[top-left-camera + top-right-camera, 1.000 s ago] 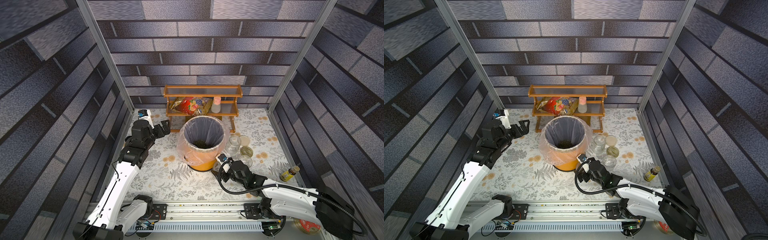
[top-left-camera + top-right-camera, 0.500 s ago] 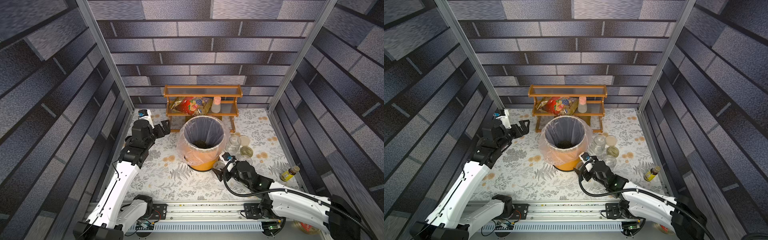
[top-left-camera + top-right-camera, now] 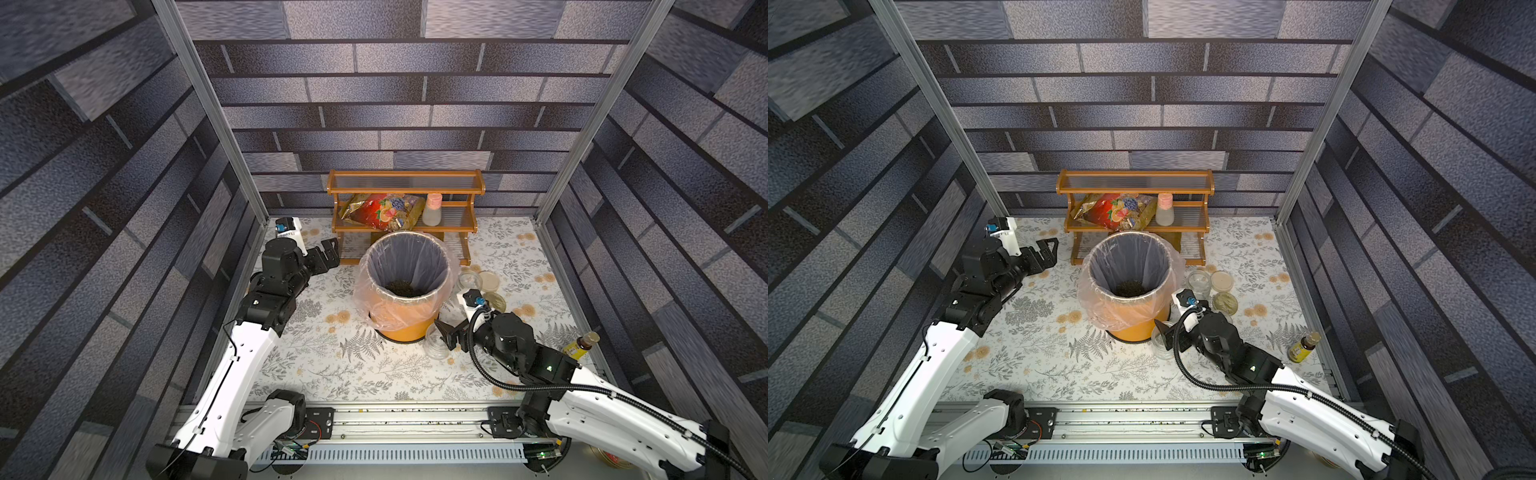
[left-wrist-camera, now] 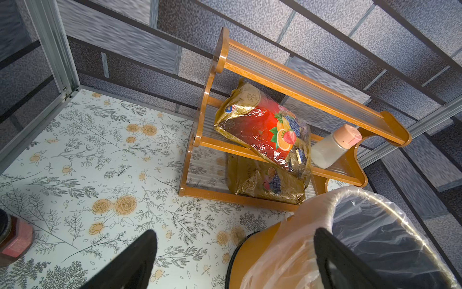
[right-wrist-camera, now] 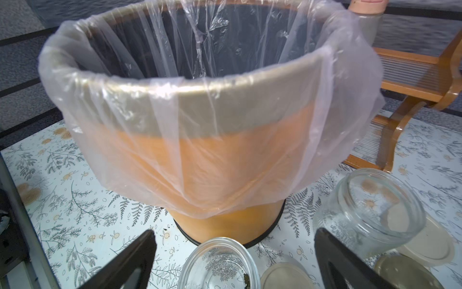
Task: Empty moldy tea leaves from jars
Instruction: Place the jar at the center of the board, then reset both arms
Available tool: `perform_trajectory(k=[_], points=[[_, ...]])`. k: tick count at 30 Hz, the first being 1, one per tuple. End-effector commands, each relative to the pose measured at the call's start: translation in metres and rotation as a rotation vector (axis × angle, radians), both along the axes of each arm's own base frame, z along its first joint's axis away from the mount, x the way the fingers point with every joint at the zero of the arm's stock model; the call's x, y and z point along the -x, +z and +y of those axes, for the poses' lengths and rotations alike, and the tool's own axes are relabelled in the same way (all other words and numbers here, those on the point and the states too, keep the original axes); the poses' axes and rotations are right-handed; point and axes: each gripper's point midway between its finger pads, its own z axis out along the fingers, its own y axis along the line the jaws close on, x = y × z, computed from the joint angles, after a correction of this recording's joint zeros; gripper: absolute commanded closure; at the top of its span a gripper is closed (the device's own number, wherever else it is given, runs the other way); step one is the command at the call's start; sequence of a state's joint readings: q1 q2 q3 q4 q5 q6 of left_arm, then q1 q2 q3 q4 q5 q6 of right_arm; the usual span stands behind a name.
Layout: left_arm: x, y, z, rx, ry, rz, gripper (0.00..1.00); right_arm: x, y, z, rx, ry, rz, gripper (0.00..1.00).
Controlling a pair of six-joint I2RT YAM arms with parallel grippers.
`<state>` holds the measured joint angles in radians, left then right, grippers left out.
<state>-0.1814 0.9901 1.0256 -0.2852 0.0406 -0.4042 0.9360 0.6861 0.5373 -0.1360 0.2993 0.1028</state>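
The tea leaves (image 3: 401, 288) lie as a dark heap at the bottom of the lined orange bin (image 3: 405, 330), seen in both top views (image 3: 1130, 287). One empty clear jar (image 5: 217, 262) stands lidless on the table in front of the bin, a few leaf bits (image 5: 246, 277) stuck inside. My right gripper (image 5: 235, 235) is open, its fingers wide on either side of this jar without touching it (image 3: 434, 348). A second empty jar (image 5: 370, 215) stands to the right of the bin. My left gripper (image 3: 326, 255) is open and empty, held up left of the bin.
Cream lids (image 5: 425, 245) (image 5: 285, 275) lie beside the jars. A wooden rack (image 3: 405, 189) with a red snack bag (image 4: 262, 130) and a pink-capped bottle (image 4: 332, 147) stands behind the bin. A yellow bottle (image 3: 579, 345) is far right. A dark jar (image 4: 15, 240) stands at the left.
My right gripper opened the last bit around the empty jar, and its wrist drew slightly back to the right. The left arm has not moved.
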Motion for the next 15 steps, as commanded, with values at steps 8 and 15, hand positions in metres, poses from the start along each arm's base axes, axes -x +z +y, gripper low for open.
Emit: perform_trajectory(k=[8,15], points=[[-0.017,-0.017,0.017,-0.092,0.051,0.024,0.00,-0.058,0.047,-0.077,-0.021,-0.422,0.029,0.00],[-0.043,-0.064,0.042,-0.190,0.130,0.153,0.00,-0.111,0.032,-0.132,0.027,-0.698,-0.008,0.00]])
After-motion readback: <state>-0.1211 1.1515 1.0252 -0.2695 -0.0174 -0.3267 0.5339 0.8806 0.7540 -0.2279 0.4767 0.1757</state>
